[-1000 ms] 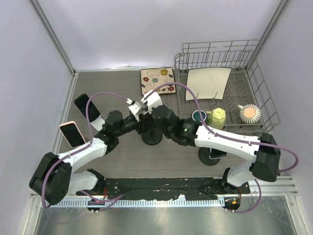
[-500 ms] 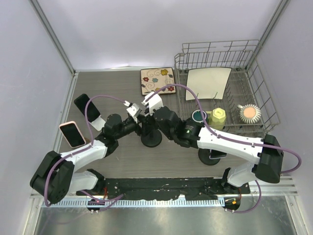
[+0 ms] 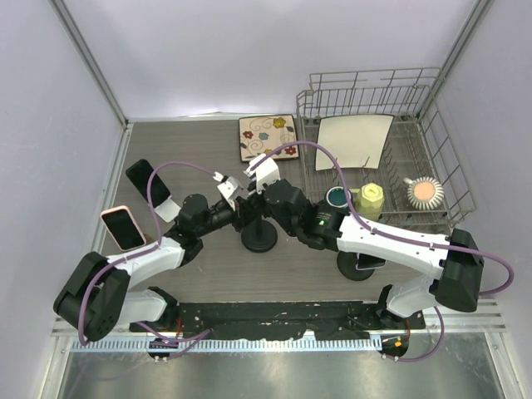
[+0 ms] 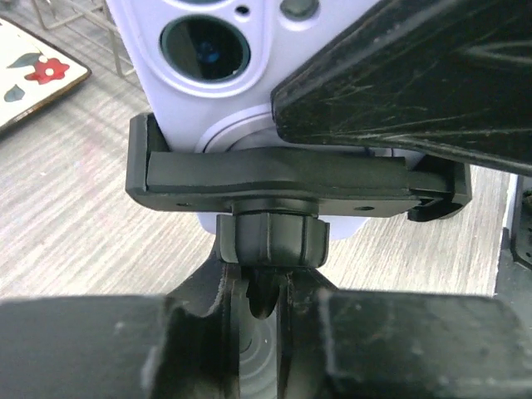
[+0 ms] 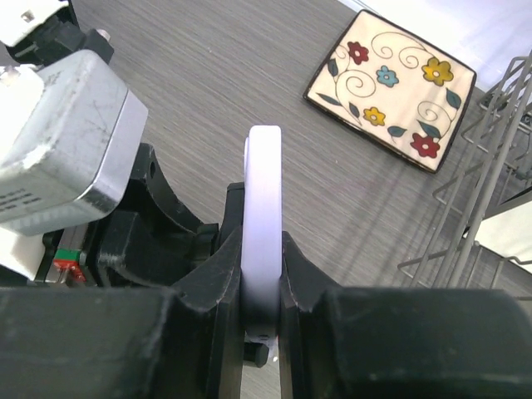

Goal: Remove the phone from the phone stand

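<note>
On the counter (image 3: 191, 154) the phone stand (image 3: 259, 239) stood between both arms, the lilac phone (image 5: 263, 208) roughly upright in its cradle, long axis rising from the base, the right hand (image 5: 262, 278) clamped across its faces and the left hand (image 4: 264, 337) closed on the stand's neck below.

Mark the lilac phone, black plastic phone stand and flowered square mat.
Lilac phone (image 5: 263, 208): right wrist view, upper edge.
Black plastic phone stand (image 4: 274, 179): left wrist view, clamp bar.
Flowered square mat (image 5: 391, 87): right wrist view, centre.

Top cam looks down from behind; wrist cams up close, both seeing pale lilac phone (image 5: 263, 208), black plastic stand (image 4: 283, 179).
</note>
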`<state>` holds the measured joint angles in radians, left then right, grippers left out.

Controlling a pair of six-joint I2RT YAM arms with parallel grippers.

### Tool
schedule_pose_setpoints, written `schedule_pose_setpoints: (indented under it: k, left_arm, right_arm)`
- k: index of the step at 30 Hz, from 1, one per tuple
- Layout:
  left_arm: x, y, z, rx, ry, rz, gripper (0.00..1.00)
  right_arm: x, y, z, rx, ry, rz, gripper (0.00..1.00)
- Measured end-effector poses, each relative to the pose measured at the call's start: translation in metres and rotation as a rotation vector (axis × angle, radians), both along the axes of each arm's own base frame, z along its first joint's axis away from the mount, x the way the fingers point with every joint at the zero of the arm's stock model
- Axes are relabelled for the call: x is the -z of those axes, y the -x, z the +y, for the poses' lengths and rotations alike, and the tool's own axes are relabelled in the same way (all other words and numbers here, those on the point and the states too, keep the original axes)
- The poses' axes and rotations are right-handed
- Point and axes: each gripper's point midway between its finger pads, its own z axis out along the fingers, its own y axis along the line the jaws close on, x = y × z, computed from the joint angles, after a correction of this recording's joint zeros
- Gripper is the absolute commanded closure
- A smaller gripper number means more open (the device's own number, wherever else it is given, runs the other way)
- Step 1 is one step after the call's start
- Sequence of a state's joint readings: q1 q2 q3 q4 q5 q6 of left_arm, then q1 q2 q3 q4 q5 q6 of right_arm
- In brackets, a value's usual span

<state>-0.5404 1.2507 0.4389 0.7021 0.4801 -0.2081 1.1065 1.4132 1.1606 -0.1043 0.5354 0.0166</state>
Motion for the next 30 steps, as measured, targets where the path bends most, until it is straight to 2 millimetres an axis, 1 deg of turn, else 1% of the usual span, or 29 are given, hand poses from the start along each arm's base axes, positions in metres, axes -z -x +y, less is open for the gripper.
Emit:
schedule_pose_setpoints:
  k: [7,13,18,26,30]
  left_arm:
    - [-0.001,0.0,-0.002,-0.003,0.004,-0.004,1.0]
    - [-0.002,-0.001,0.001,-0.07,0.03,0.015,1.0]
    - [-0.003,0.0,0.004,-0.127,0.043,0.04,1.0]
    - [-0.003,0.001,0.011,-0.194,0.074,0.082,1.0]
    - [-0.003,0.001,0.011,-0.207,0.092,0.099,1.0]
  right_arm:
    - [0.001,0.0,-0.003,0.018,-0.001,0.009,0.99]
    - [0.002,0.002,-0.005,0.028,-0.006,0.027,0.99]
    - [0.002,0.008,-0.005,0.042,-0.004,0.043,0.99]
    - [0.007,0.017,-0.011,0.14,-0.054,0.094,0.99]
    - [0.007,0.018,-0.013,0.167,-0.069,0.1,0.99]
